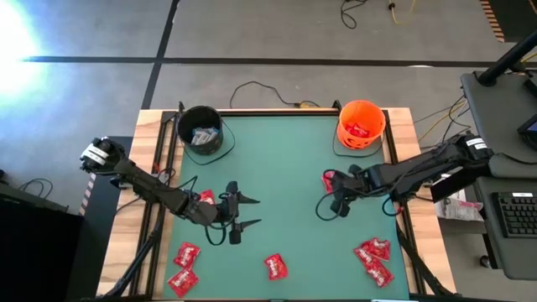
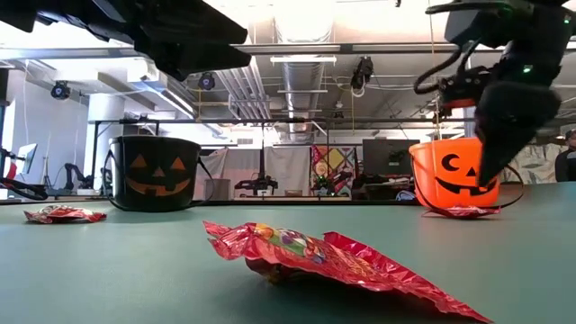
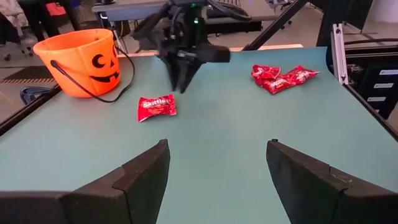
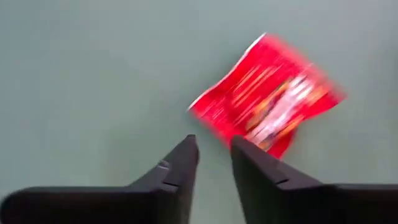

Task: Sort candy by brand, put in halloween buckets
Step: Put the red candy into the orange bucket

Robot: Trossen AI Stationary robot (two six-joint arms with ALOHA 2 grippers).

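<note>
Right gripper [image 4: 214,152] | fingers slightly apart, empty, above red packet [image 4: 267,93], apparently for pickup | left gripper [image 3: 217,168] wide apart, idle.

You look straight down on the whole green surface [image 1: 285,201]; a low camera looks level across it; both show the orange bucket [image 1: 361,124].

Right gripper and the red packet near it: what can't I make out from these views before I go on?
- Right gripper: whether it touches the red packet; right wrist view is motion-blurred, high view too small.
- Black bucket: contents too small in the high view; its wall hides them in the low view.
- Orange bucket: packet count unclear, overlapping and tiny.
</note>
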